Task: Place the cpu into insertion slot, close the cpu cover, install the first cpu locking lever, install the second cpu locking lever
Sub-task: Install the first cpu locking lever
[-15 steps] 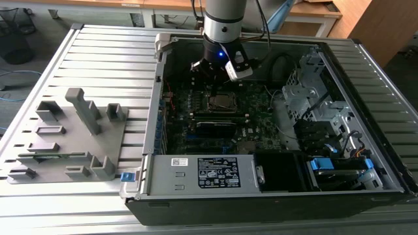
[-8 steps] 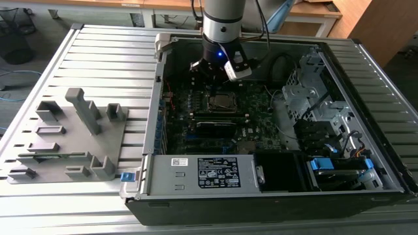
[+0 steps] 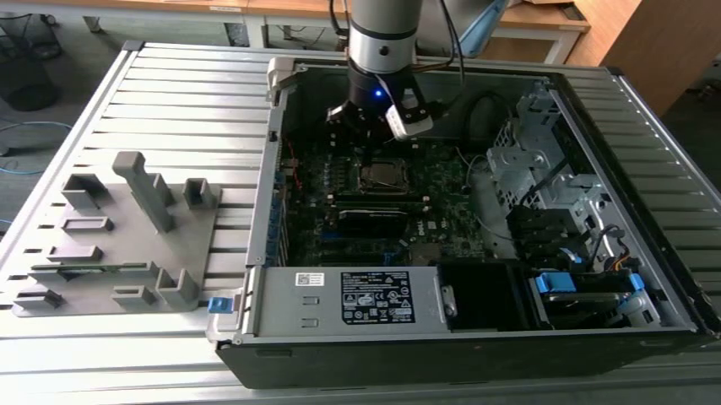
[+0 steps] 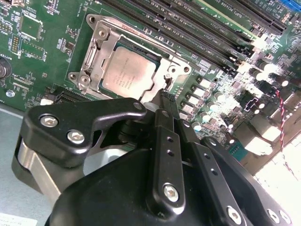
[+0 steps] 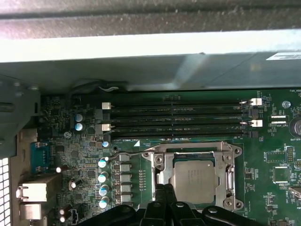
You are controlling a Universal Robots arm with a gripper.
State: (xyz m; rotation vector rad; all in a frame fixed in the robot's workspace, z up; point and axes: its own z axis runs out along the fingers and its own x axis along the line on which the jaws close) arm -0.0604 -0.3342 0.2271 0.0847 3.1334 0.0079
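The cpu (image 4: 126, 71) lies flat in the insertion slot (image 3: 383, 175), its pale metal face showing through the window of the cpu cover (image 4: 92, 52). The cover is folded down flat around the chip in both wrist views; cpu (image 5: 195, 176), cover (image 5: 188, 151). A thin wire locking lever (image 5: 128, 146) runs along the socket's side nearest the memory slots, with its hooked end sticking out past the corner. My gripper (image 4: 165, 96) is shut, its tips just above the socket's edge with nothing seen between them. It hangs over the board behind the socket, gripper (image 3: 363, 126).
Long black memory slots (image 5: 178, 117) run beside the socket, and a row of capacitors (image 5: 102, 183) stands next to it. The case wall (image 5: 141, 56) rises behind. A power supply (image 3: 360, 295) and drive cages (image 3: 541, 169) fill the case; a grey fixture plate (image 3: 113, 236) lies outside.
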